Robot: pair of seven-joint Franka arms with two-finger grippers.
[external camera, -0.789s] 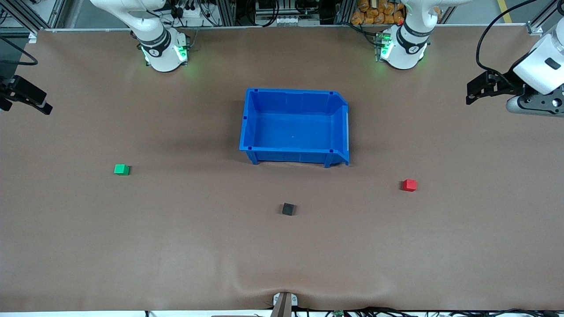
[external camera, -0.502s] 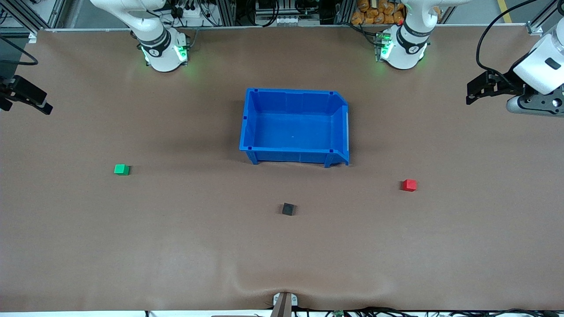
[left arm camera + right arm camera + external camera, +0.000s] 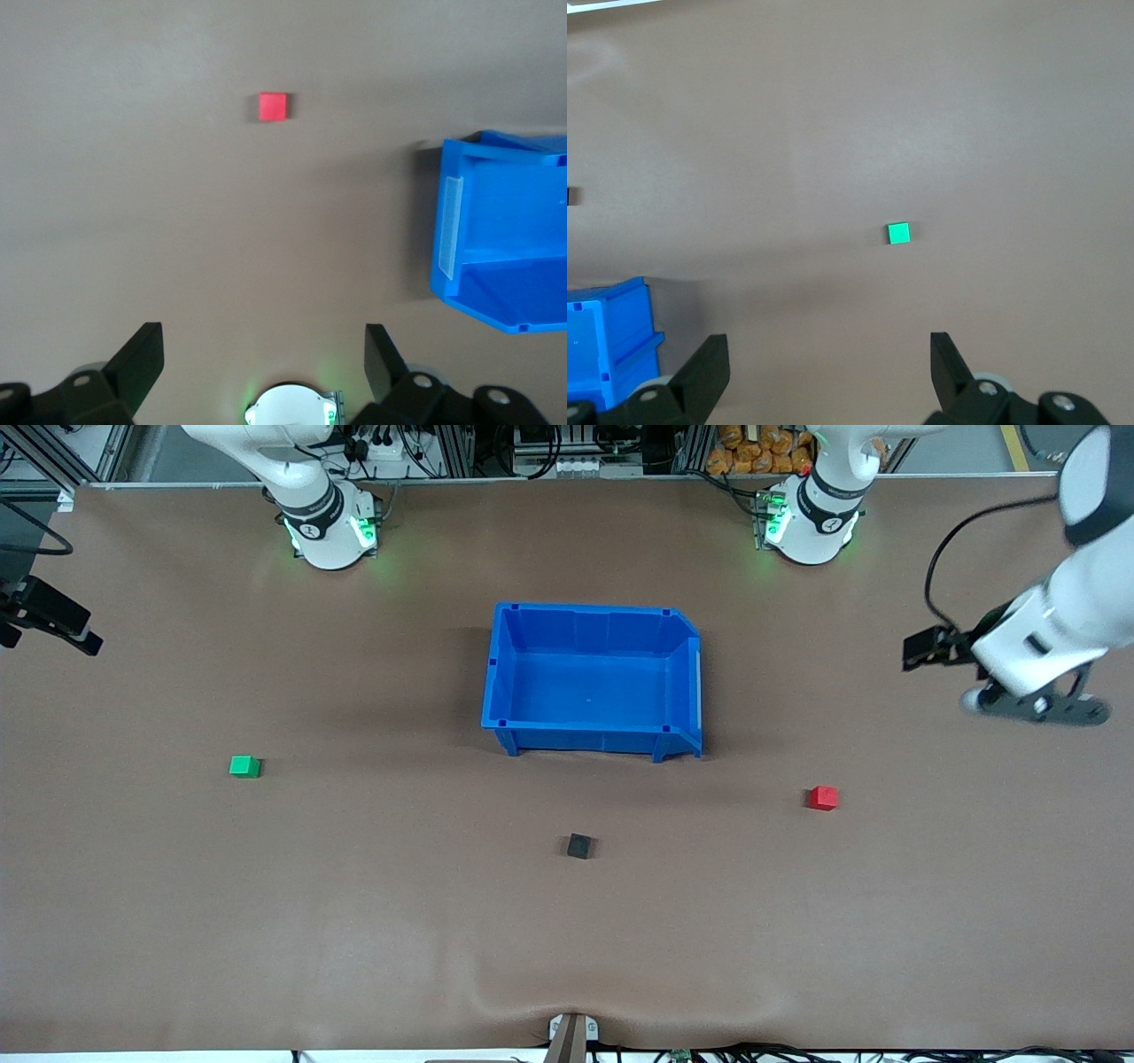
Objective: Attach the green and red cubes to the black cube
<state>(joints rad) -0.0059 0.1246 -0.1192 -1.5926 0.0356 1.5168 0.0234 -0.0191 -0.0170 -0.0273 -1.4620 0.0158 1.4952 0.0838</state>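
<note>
Since the earlier frame I saw the left gripper (image 3: 261, 359) swing inward over the counter (image 3: 354, 921), jaws wide, empty. The right gripper (image 3: 828, 359) waited, wide. Green cube (image 3: 244, 766), black cube (image 3: 579, 846), and red cube (image 3: 823, 798) sat apart, unmoved, nearer the camera than the blue bin (image 3: 592, 735).

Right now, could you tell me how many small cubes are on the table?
3, all apart: the green cube toward the right arm's end, the red cube toward the left arm's end, and the black cube between them, nearest the front camera.

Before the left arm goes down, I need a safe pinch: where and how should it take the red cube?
Come straight down on the red cube, open left gripper closing on two opposite side faces. It sits flat and alone on the table, so every side looks free.
</note>
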